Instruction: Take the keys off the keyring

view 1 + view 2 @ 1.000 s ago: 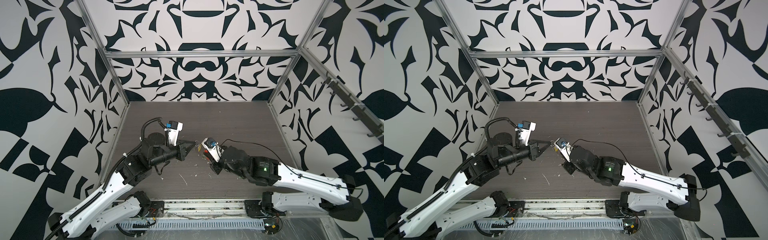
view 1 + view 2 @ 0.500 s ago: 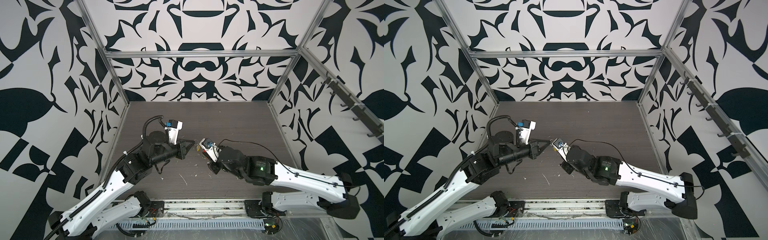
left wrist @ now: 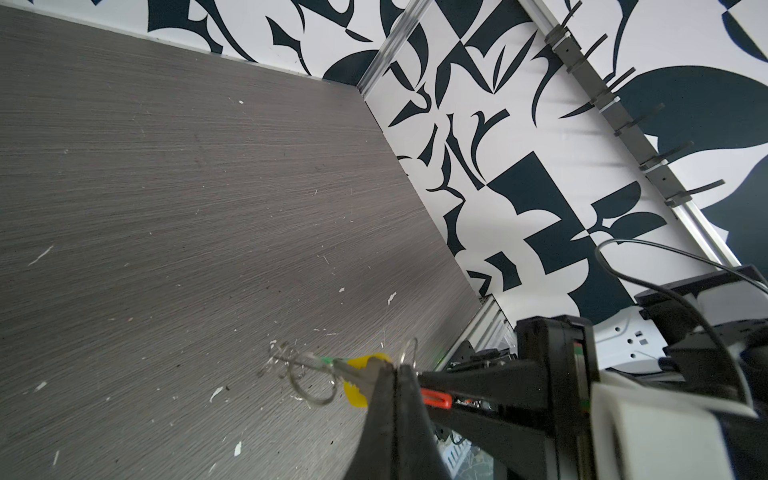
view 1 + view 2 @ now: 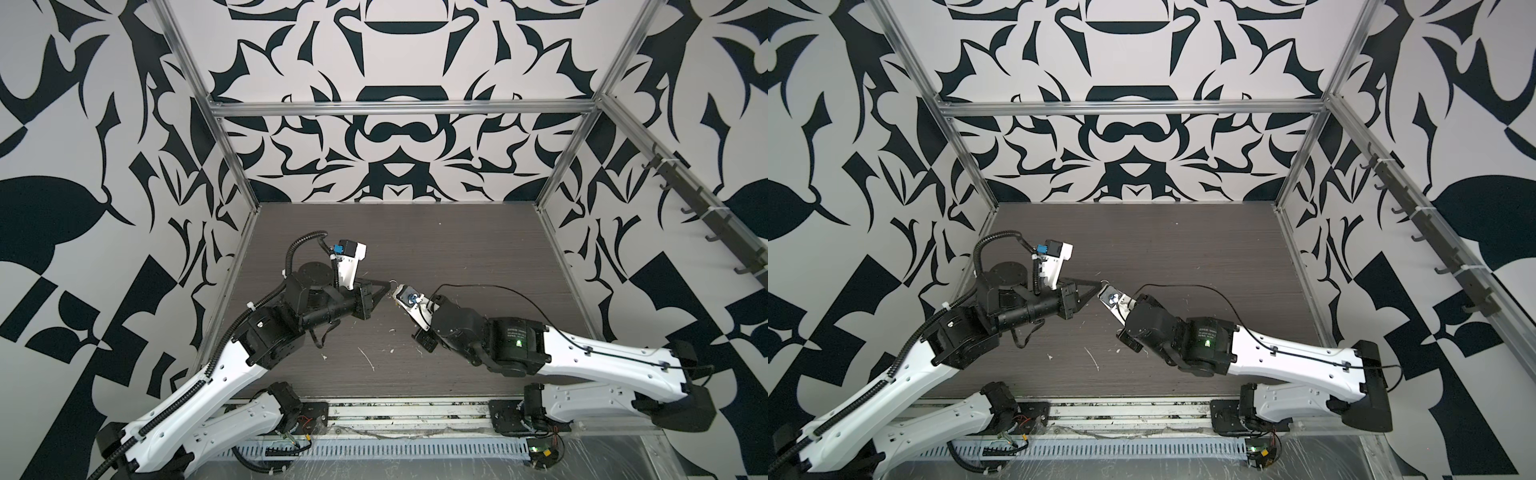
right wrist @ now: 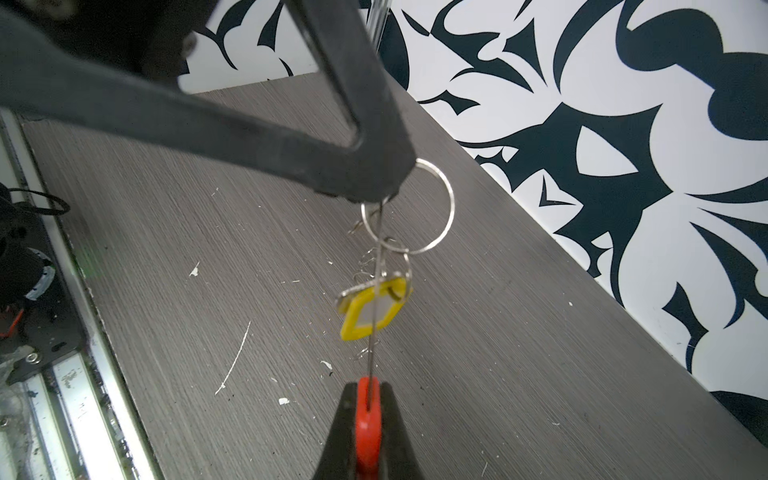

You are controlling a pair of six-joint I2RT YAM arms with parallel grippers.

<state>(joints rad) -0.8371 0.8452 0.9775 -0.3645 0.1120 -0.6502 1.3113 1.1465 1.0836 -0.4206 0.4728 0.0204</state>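
Right pincer [image 5: 368,386] clamps keyring's [image 5: 370,357] red sleeve [image 5: 365,419]; left pincer [image 5: 380,183] seemingly clamps keyring's large ring.

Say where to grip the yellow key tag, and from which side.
Pinch the yellow key tag across its flat faces at the free end, opposite its small loop. Come in at that end: the keyring wire, held between left hand and right hand, crosses its window and likely blocks the middle.

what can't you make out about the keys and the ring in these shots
green key: only a blurred sliver in the left wrist view; likely behind the yellow key in the right wrist view.
keyring: nearly face-on in the right wrist view, opening seen, but too small in both top views.
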